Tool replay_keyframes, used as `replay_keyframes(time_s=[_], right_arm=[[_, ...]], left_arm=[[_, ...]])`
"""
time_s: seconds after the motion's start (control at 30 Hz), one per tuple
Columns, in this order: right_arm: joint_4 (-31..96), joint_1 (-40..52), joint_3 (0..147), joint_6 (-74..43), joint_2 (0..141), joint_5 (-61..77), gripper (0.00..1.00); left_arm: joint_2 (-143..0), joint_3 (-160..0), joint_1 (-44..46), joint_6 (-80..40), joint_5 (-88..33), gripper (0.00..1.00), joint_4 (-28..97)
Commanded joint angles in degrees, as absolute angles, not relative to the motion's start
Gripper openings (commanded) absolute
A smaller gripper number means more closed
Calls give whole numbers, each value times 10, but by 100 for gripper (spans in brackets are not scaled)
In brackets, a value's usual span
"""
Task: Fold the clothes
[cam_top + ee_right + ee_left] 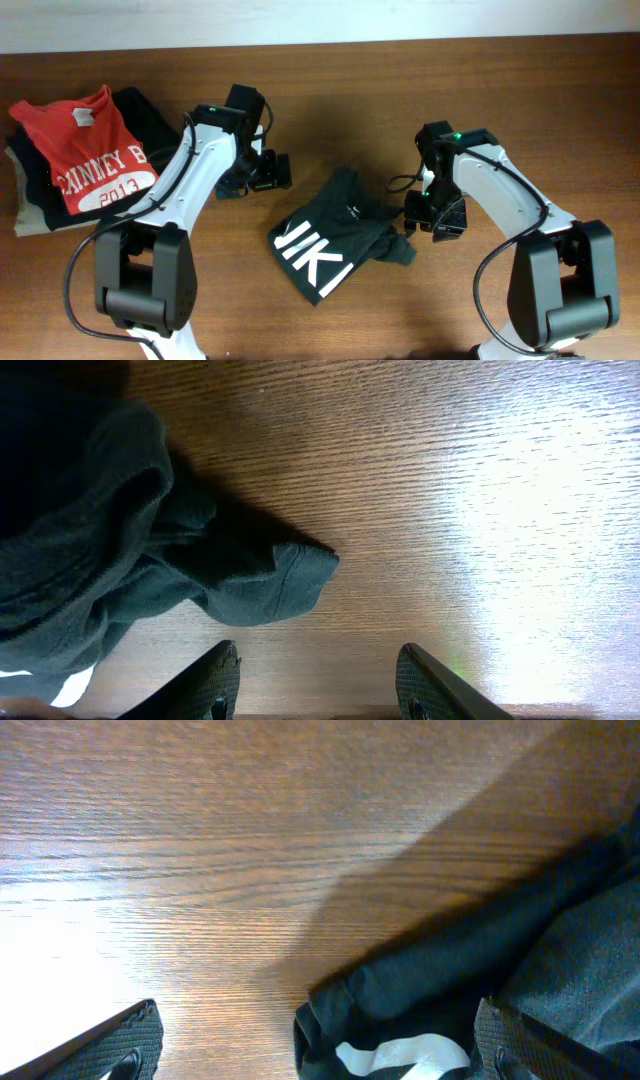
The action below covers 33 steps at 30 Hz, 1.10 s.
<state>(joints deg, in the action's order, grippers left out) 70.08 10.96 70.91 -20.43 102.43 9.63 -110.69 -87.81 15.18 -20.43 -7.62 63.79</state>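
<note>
The clothes, a very dark T-shirt [345, 225] with large white letters [315, 262], lie crumpled in the middle of the wooden table [400, 90]. My left gripper [264, 172] hovers just left of the shirt's upper part, open wide and holding nothing. In the left wrist view the shirt's hem [420, 990] and a white letter stroke lie ahead, between the spread fingers [120, 1045] of the left gripper [318, 1012]. My right gripper [432, 218] stands open beside the shirt's right sleeve. In the right wrist view that sleeve [270, 585] lies just ahead of the empty right gripper [318, 650].
A pile of garments sits at the table's left end, a red T-shirt [95, 150] with white print on top of black and beige ones [30, 205]. The table's far edge runs along the top of the overhead view.
</note>
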Motion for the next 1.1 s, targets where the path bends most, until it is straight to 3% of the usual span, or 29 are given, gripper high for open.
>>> replay_keyframes(time_s=[0.0,0.17,0.23,0.33,0.4,0.5,0.6,0.67,0.7,0.73,0.97,1.0,1.03,1.07], right_arm=[[667,112,673,-182,1014,83,55],[528,112,575,-73,1014,149,53],[520,112,569,-15,1014,228,28],[522,112,569,37,1014,319,24],[529,112,569,43,1014,329,5],[532,112,571,42,1011,327,4],[540,100,589,-48,990,226,7],[540,71,614,-50,948,220,32],[538,60,622,-50,939,220,49],[531,50,629,-50,937,223,55],[477,76,629,-3,984,255,61],[470,83,629,-3,996,254,60],[462,90,629,-3,1007,255,45],[460,91,629,-3,1009,255,20]], left_arm=[[-1109,-884,164,-191,-105,99,646],[-1109,-884,201,-180,-77,99,637],[-1109,-884,201,-180,-77,99,637],[-1109,-884,201,-180,-77,99,638],[-1109,-884,201,-180,-77,99,641],[-1109,-884,201,-179,-77,99,642],[-1109,-884,201,-170,-83,99,644],[-1109,-884,201,-166,-83,99,646],[-1109,-884,201,-166,-83,99,646],[-1109,-884,201,-166,-83,99,646],[-1109,-884,201,-166,-83,99,646],[-1109,-884,201,-166,-83,99,646],[-1109,-884,201,-166,-83,99,646],[-1109,-884,201,-166,-83,99,646]])
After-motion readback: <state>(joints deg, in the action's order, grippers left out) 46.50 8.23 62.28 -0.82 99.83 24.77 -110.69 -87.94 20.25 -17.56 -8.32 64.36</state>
